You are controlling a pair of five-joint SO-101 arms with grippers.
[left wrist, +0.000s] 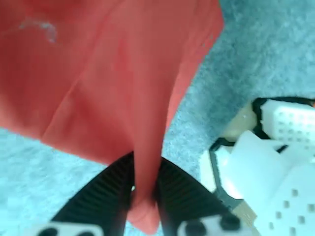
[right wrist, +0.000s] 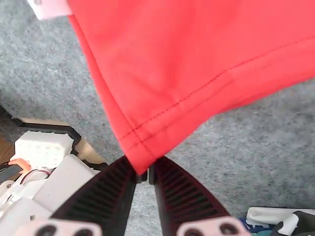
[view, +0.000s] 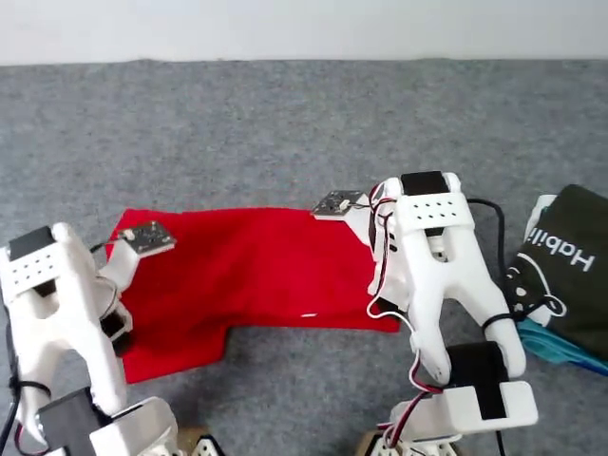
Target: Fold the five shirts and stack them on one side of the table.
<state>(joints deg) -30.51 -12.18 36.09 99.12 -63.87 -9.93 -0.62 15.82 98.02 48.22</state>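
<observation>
A red shirt [view: 242, 275] lies spread across the middle of the grey table. My left gripper [left wrist: 142, 201] is shut on a bunched fold of the red shirt [left wrist: 113, 83] at its left edge; in the high view that gripper [view: 142, 239] sits at the shirt's left corner. My right gripper [right wrist: 144, 173] is shut on a hemmed corner of the red shirt [right wrist: 197, 64]; in the high view it [view: 344, 205] is at the shirt's near right corner. A stack of folded shirts [view: 565, 275], dark green on top, lies at the right edge.
Grey carpet-like table surface [view: 285, 123] stretches open behind the shirt up to a white wall. The arms' white bases [view: 456, 399] stand at the near edge. A white tag [right wrist: 49, 7] shows on the shirt.
</observation>
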